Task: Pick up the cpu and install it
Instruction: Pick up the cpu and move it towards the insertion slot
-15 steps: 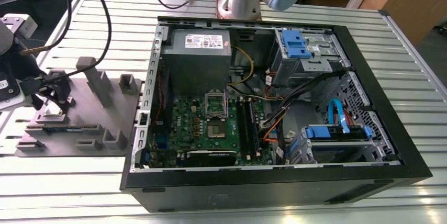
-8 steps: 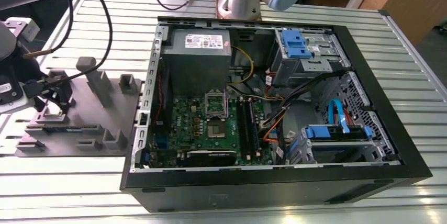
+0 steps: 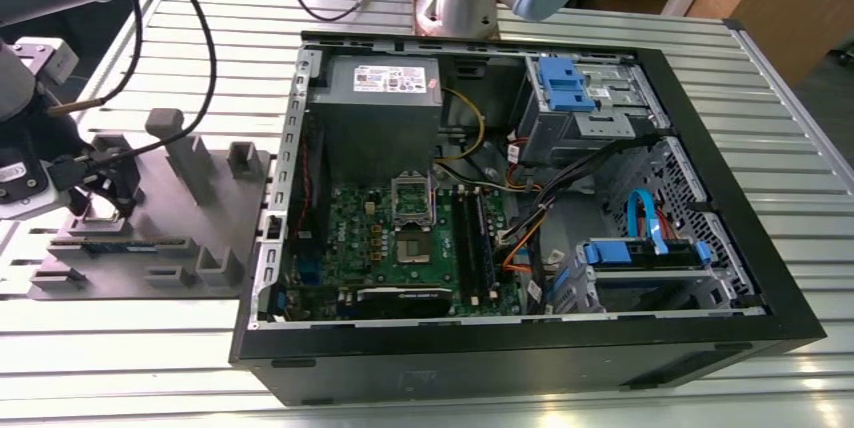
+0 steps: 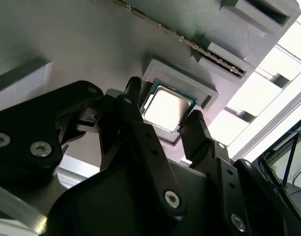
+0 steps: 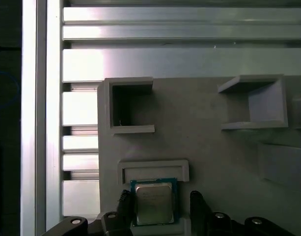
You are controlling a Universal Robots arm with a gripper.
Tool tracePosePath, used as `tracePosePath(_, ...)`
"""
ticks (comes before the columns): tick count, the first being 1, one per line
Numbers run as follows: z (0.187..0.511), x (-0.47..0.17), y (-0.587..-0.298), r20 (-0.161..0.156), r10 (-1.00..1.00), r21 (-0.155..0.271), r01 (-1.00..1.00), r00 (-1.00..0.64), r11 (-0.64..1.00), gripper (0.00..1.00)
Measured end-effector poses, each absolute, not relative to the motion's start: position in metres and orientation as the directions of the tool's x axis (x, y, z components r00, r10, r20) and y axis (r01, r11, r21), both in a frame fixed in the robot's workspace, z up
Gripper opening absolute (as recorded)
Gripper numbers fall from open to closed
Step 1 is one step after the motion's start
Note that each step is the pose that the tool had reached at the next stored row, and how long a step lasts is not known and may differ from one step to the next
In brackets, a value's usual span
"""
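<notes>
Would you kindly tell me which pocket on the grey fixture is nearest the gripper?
The low square pocket holding the cpu: the open gripper straddles it. The two taller box pockets stand farther off.

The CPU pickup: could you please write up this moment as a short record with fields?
end effector: open, fingers on either side of the cpu
cpu: flat in its recess in the grey holder plate, metal top up, not lifted
holder plate: on the slatted table, to the exterior view's left of the computer case
computer case: open, green motherboard visible
task state: cpu not yet picked up
</notes>
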State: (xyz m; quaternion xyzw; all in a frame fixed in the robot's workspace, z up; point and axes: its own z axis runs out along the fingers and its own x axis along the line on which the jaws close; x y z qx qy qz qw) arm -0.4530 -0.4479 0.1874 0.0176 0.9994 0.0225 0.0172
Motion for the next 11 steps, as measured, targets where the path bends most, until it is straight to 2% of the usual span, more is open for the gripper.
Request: tracePosePath(11,0.1871,-0.4537,-0.4463,-0.033,0.036,0.053,0.035,-0.999,0.998,0.6)
